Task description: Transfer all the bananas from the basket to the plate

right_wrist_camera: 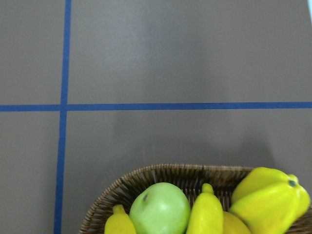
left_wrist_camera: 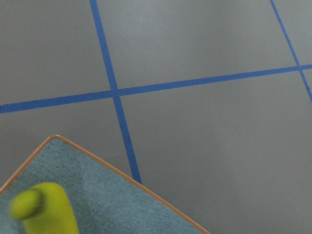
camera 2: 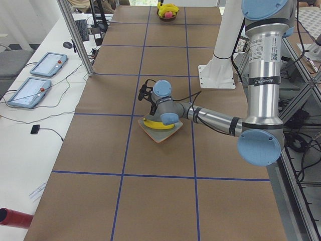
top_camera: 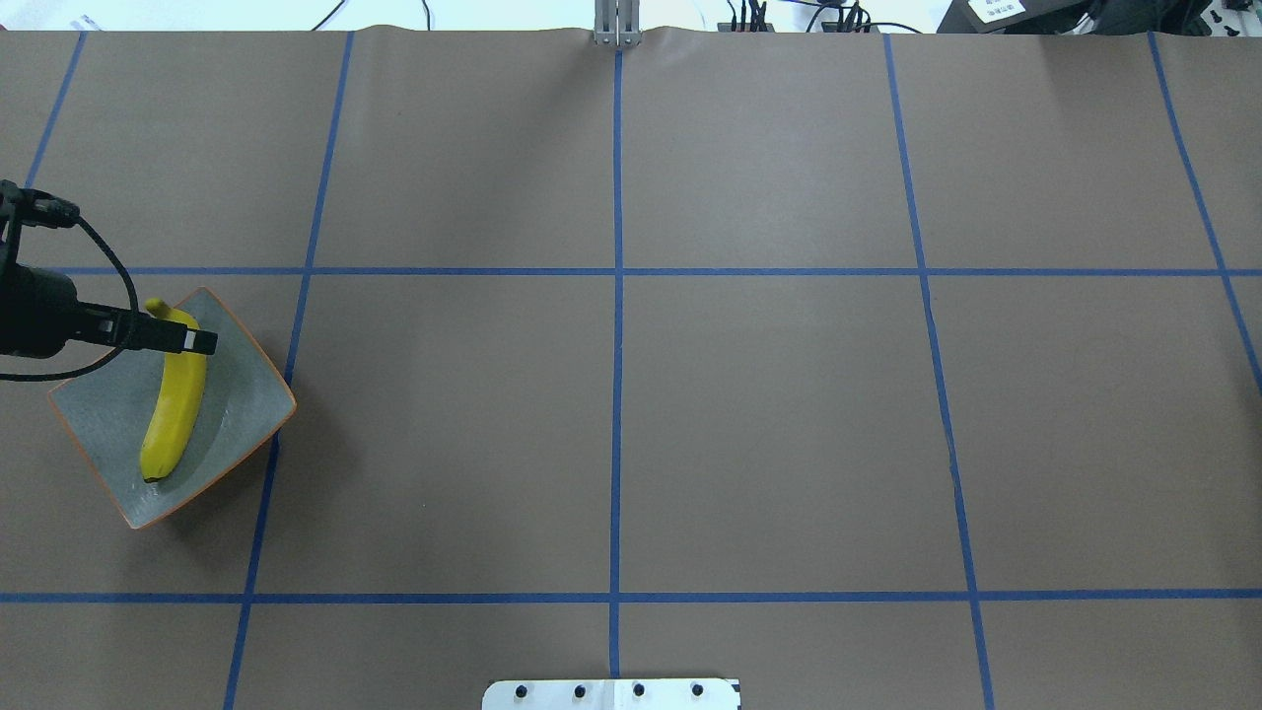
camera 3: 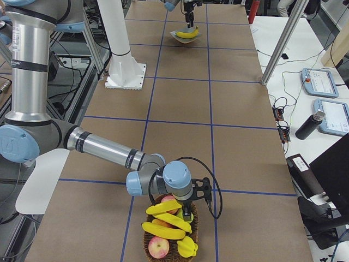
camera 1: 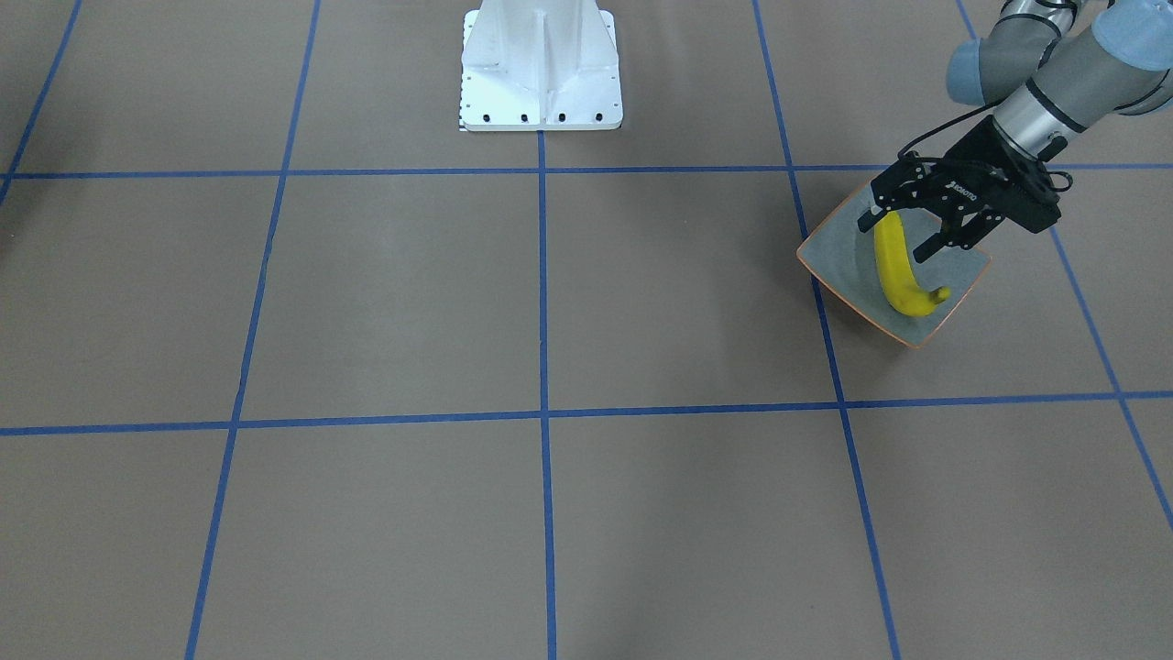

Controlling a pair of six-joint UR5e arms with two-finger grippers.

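Judging by count, about a quarter done: one banana (camera 1: 891,266) flat on the plate (camera 1: 843,266), glossy yellow, curved, dark tip. Leaves roughly three bananas (camera 3: 166,219) in the wicker basket (camera 3: 194,218) among apples (camera 3: 158,246). Left gripper (camera 1: 893,236) above, fingers spread, straddling the stem end. Right gripper (camera 3: 188,210) over basket; fingers open.
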